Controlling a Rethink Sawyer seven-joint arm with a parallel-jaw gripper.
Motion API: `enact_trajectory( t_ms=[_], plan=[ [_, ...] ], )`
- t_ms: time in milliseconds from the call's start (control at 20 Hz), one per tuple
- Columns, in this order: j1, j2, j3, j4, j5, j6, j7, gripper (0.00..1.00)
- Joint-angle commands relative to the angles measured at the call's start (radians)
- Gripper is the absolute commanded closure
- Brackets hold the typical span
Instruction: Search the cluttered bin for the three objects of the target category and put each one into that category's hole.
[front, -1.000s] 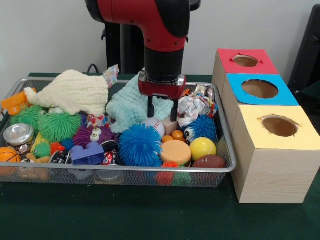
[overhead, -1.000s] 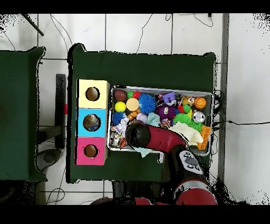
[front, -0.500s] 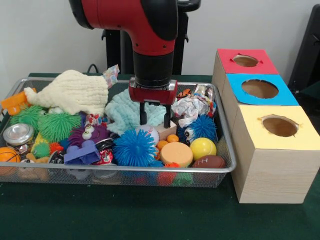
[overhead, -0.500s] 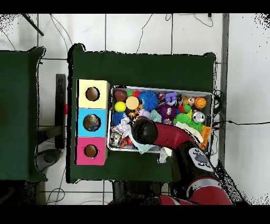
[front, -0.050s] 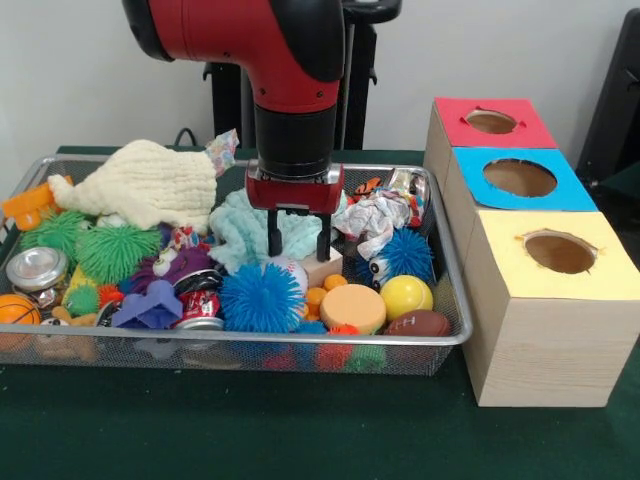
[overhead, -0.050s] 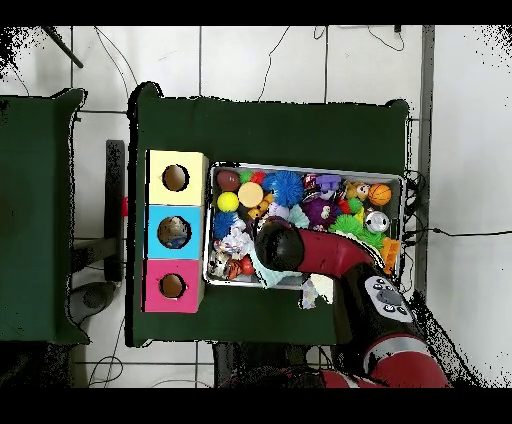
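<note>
My gripper (front, -0.050s: 298, 246) hangs open over the middle of the wire bin (front, -0.050s: 455, 300), with nothing between its fingers. Its tips stand just above a white baseball (front, -0.050s: 292, 270) and a wooden block (front, -0.050s: 324, 266). In front of them lie a blue spiky ball (front, -0.050s: 260, 298), an orange disc (front, -0.050s: 352, 306), a yellow ball (front, -0.050s: 405, 296) and a small football (front, -0.050s: 418, 323). A basketball (front, -0.050s: 17, 310) sits at the bin's left end. In the overhead view the red arm (overhead, -0.050s: 300, 250) covers the gripper. Three boxes with holes stand beside the bin: red (front, -0.050s: 492, 122), blue (front, -0.050s: 520, 178) and yellow (front, -0.050s: 558, 252).
A cream cloth (front, -0.050s: 145, 185) and a mint cloth (front, -0.050s: 245, 225) lie at the back of the bin, and crumpled paper (front, -0.050s: 375, 215) to the right of the gripper. Green spiky balls (front, -0.050s: 115, 250), a metal tin (front, -0.050s: 36, 268) and purple toys (front, -0.050s: 150, 305) fill the left half.
The arm has moved left in the front view and nearer the bin's front, still open. The blue spiky ball and nearby toys have shifted left.
</note>
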Motion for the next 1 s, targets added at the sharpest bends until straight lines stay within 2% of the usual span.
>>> enact_trajectory(
  t_ms=[50,300,550,700,1000],
  plan=[
    [-0.069,0.183,0.028,-0.137,-0.147,-0.095,-0.047,0.00],
    [-0.103,0.124,0.019,-0.108,-0.189,-0.056,-0.051,0.00],
    [-0.150,0.044,0.000,-0.037,-0.228,0.015,-0.067,0.00],
    [-0.176,0.039,0.013,-0.025,-0.248,0.025,-0.069,0.00],
    [-0.183,0.019,0.015,0.000,-0.268,0.035,-0.035,0.00]
  ],
)
